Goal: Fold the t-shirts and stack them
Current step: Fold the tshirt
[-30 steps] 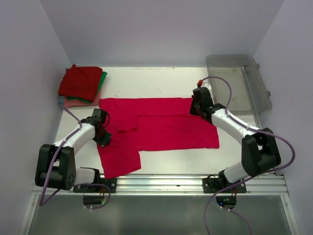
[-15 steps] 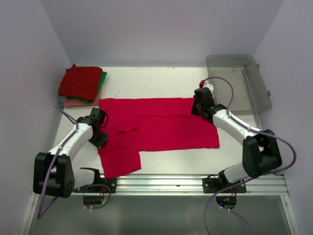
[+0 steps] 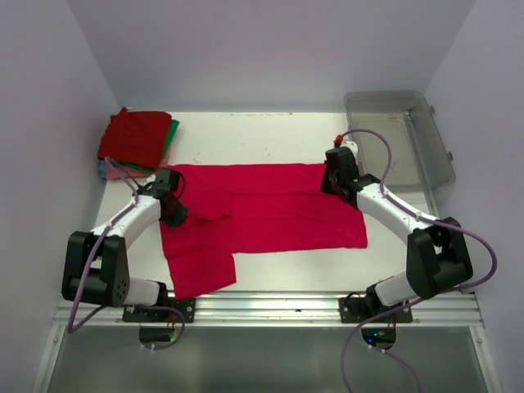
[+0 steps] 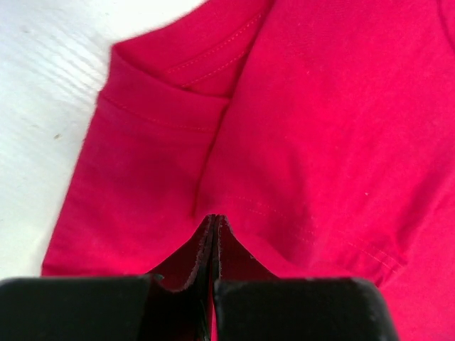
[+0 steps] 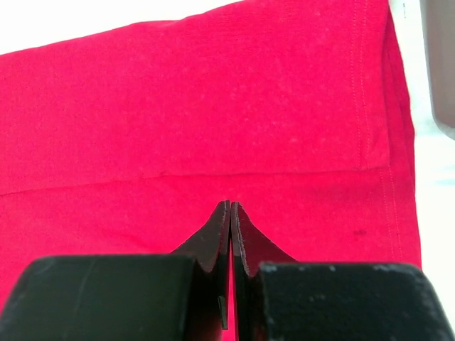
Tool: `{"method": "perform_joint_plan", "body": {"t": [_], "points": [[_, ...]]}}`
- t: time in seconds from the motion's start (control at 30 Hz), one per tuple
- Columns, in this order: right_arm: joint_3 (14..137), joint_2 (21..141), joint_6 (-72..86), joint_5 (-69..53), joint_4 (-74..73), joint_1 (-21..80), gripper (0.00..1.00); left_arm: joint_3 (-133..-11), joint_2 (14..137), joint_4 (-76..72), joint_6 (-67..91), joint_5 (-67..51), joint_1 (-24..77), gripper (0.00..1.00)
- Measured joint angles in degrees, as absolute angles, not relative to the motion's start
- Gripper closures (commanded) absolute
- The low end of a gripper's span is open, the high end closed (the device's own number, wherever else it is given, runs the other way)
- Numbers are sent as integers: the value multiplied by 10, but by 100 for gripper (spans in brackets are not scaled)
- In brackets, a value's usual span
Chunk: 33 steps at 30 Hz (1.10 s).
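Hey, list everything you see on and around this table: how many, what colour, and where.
spread t-shirt: one, crimson-pink, flat across the table's middle
folded t-shirts: one stack, dark red on top, green and salmon-pink edges beneath, far left corner
bin: one, clear grey, far right corner
table: one, white
rail: one, silver, near edge
cables: purple, along both arms
left pincer: one, black, shut, tips just over the spread t-shirt's left part
right pincer: one, black, shut, tips at the spread t-shirt's far right part

2 white arms (image 3: pixel 135 223) (image 3: pixel 393 209) have black joints (image 3: pixel 97 274) (hands (image 3: pixel 175 214) (image 3: pixel 331 185) too) and purple cables (image 3: pixel 372 141).
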State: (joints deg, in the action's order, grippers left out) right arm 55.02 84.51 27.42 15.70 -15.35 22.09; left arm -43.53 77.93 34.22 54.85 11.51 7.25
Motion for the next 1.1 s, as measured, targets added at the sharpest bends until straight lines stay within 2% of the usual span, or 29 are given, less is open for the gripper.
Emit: {"method": "perform_joint_plan", "body": {"t": [0.2,0.63,0.67,0.73,0.9,1.1], "points": [[547,825,274,168,-164,221,100,-435,828,312,537,106,72,100],[546,821,274,173,-167,221,100,-435,814,298,528,105,72,100],[546,821,274,173,-167,221,100,-435,808,300,528,105,72,58],[546,821,274,173,-167,221,100,-435,797,305,521,107,72,47],[546,822,274,173,-167,221,100,-432,775,308,513,106,72,38],[546,822,274,173,-167,221,100,-420,764,310,514,102,71,49]]}}
